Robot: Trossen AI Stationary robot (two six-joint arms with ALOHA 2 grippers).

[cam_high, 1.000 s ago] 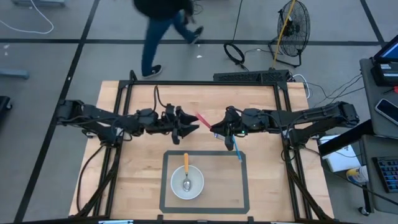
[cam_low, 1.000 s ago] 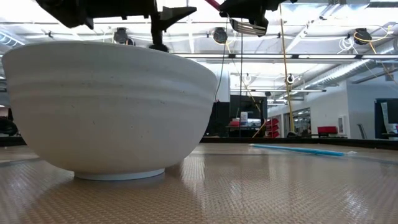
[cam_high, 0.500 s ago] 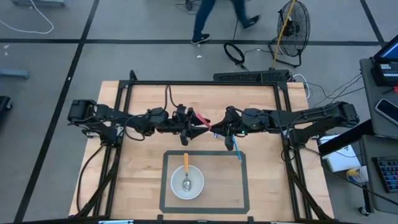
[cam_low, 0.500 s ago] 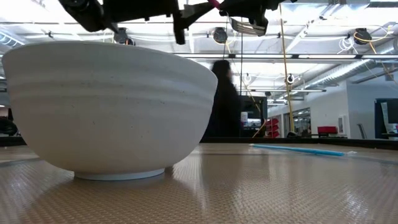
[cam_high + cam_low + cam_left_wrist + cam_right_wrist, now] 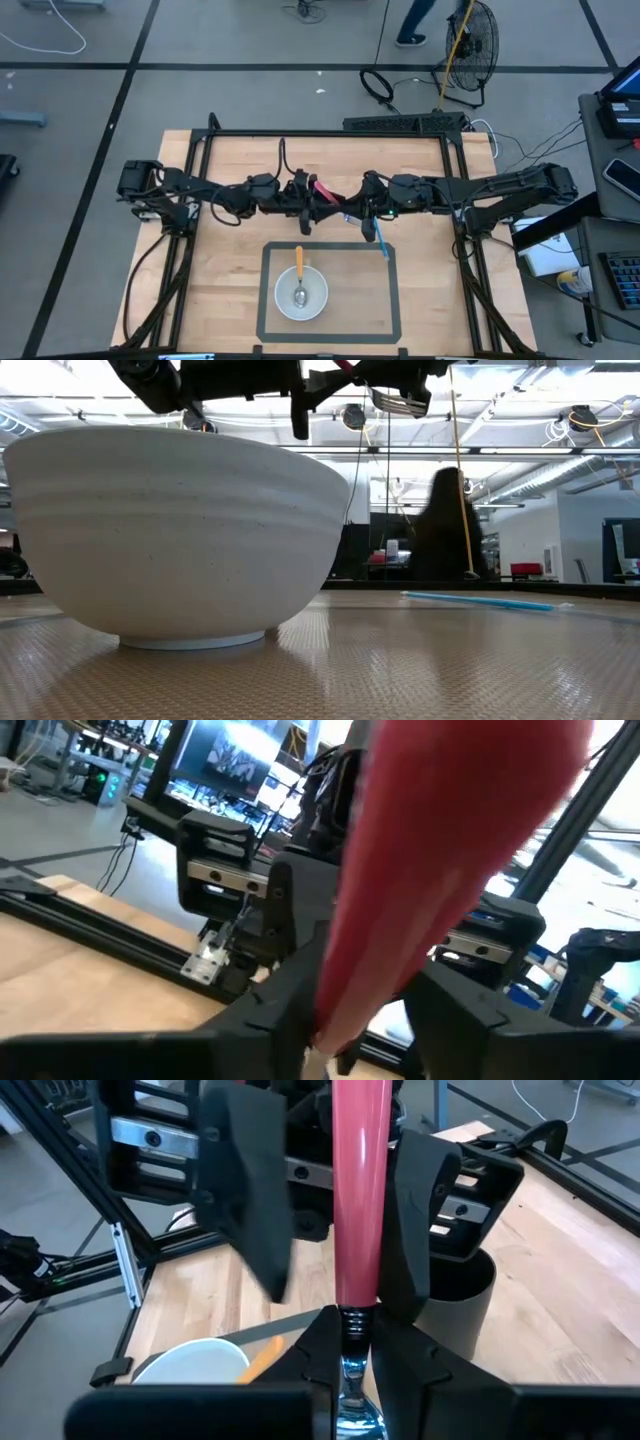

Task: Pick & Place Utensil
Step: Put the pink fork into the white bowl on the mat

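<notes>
A red-handled metal utensil (image 5: 325,190) hangs in the air above the table's middle, held by my right gripper (image 5: 350,208), which is shut on it. My left gripper (image 5: 316,200) is open, and its two fingers stand on either side of the red handle (image 5: 360,1190) without touching it. The left wrist view shows the handle (image 5: 430,870) filling the space ahead of that gripper (image 5: 350,1020). A white bowl (image 5: 301,292) holds an orange-handled spoon (image 5: 298,265). A blue utensil (image 5: 380,240) lies flat on the table. My right gripper pinches the red-handled utensil between its two fingers at the metal neck (image 5: 346,1320), just below the handle. The fingers come level from the table's right side. The utensil is lifted clear of the table, and its handle points toward the left arm.
The bowl (image 5: 180,530) stands inside a black tape rectangle (image 5: 392,290) near the table's near edge. The blue utensil (image 5: 480,600) lies across that rectangle's right far corner. A black frame (image 5: 330,133) borders the table. A person (image 5: 450,525) walks behind the table.
My left gripper has moved toward the table's right, toward the red-handled utensil, until its open fingers stand on either side of the handle. The right gripper and the utensil have stayed in place. A person has walked past behind the table.
</notes>
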